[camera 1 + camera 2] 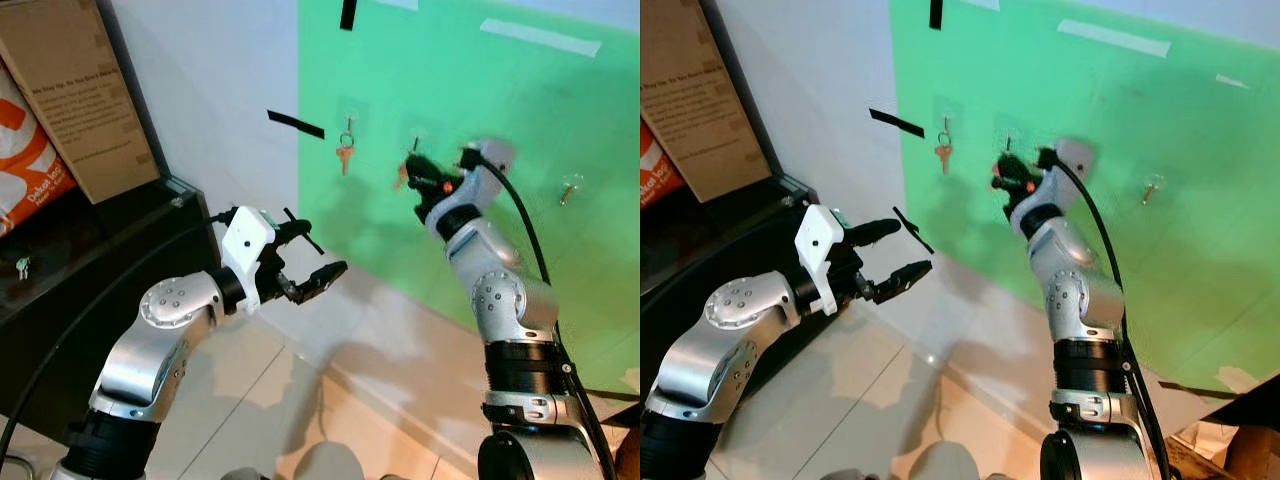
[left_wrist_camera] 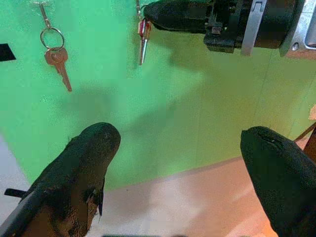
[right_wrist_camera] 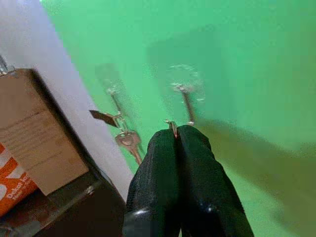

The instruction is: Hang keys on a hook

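On the green wall panel (image 1: 480,260), a copper key (image 1: 345,152) hangs by its ring from a clear hook (image 1: 348,118). My right gripper (image 1: 412,166) is raised to the panel just below the middle hook (image 3: 186,101) and is shut on a key ring (image 3: 171,125). A red-headed key (image 2: 143,37) dangles from that ring, close to the wall. My left gripper (image 1: 318,248) is open with nothing in it, held out lower and to the left, away from the panel, with its fingers (image 2: 89,163) spread wide.
A third hook (image 1: 570,186) with something silvery sits further right on the panel. A dark shelf (image 1: 90,250) at the left carries a cardboard box (image 1: 75,90) and an orange bag (image 1: 25,165). Black tape strips (image 1: 296,124) mark the wall. Pale tiled floor lies below.
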